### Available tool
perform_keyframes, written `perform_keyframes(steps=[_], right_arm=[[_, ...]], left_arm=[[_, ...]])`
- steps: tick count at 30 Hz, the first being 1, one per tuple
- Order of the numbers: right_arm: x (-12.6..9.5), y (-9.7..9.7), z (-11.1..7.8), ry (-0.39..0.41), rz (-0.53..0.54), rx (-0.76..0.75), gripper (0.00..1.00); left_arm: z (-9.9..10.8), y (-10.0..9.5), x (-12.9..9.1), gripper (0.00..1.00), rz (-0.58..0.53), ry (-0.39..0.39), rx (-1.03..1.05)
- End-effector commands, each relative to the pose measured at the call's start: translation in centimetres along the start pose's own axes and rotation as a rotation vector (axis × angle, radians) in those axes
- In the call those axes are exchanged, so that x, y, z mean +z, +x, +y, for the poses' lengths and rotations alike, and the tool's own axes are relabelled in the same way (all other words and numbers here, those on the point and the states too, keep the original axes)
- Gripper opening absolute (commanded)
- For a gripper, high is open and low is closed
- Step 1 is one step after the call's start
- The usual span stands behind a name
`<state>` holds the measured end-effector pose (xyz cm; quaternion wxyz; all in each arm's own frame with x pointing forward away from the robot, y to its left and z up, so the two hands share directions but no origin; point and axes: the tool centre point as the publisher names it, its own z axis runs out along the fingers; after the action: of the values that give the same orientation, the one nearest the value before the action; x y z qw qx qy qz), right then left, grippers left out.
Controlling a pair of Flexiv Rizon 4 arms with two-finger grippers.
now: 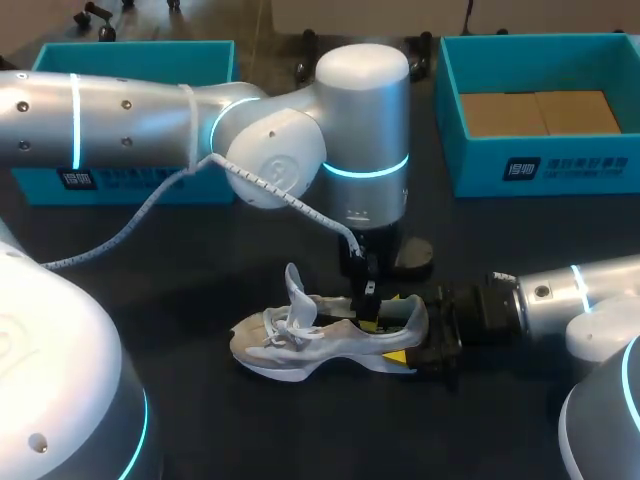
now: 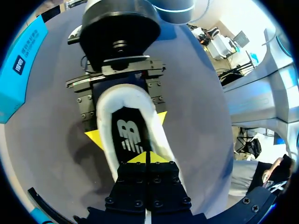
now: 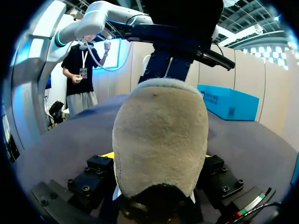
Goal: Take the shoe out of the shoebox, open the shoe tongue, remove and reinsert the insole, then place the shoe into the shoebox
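Note:
A grey-white sneaker (image 1: pixel 300 340) stands on its sole on the dark table, toe to the left, laces loose and tongue pulled up. My right gripper (image 1: pixel 412 345) comes in from the right and grips the heel (image 3: pixel 159 135), one yellow tip pressed on each side. My left gripper (image 1: pixel 367 303) points straight down into the shoe's opening. In the left wrist view its tips (image 2: pixel 148 158) are pinched together above the black insole (image 2: pixel 128 135) inside the white collar (image 2: pixel 105 121). The insole's front part is hidden inside the shoe.
A teal shoebox (image 1: pixel 480 170) with brown cardboard inside stands at the back right. A second teal box (image 1: pixel 130 55) stands at the back left, partly behind my left arm. A white coiled cable (image 1: pixel 130 225) hangs from that arm over the table.

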<state>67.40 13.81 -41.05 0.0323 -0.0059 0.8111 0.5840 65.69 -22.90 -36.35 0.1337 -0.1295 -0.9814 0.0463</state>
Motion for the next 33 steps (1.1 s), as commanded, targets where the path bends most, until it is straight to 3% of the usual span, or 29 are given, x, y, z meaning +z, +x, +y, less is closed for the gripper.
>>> perform_keyframes(steps=[1,17,25,26,28,30,33], right_arm=[[0.3,-0.1,-0.3,0.004,0.001,0.001,0.0],[0.3,-0.1,-0.3,0.004,0.001,0.001,0.0],[0.3,-0.1,-0.3,0.004,0.001,0.001,0.0],[0.3,-0.1,-0.3,0.004,0.001,0.001,0.0],[0.3,-0.1,-0.3,0.004,0.001,0.001,0.0],[0.3,-0.1,-0.3,0.004,0.001,0.001,0.0],[0.3,-0.1,-0.3,0.004,0.001,0.001,0.0]], left_arm=[[0.8,1.4,-0.1,0.0,-0.022,0.007,0.001],[2.3,0.9,1.7,0.0,0.039,-0.022,-0.064],[2.0,1.8,1.9,0.0,0.033,-0.024,-0.038],[2.0,1.8,2.0,0.02,0.029,-0.025,-0.037],[2.0,1.6,2.4,0.19,0.028,-0.029,-0.043],[2.0,1.4,2.7,0.26,0.031,-0.029,-0.044],[1.8,1.4,2.9,0.27,0.028,-0.028,-0.039]])
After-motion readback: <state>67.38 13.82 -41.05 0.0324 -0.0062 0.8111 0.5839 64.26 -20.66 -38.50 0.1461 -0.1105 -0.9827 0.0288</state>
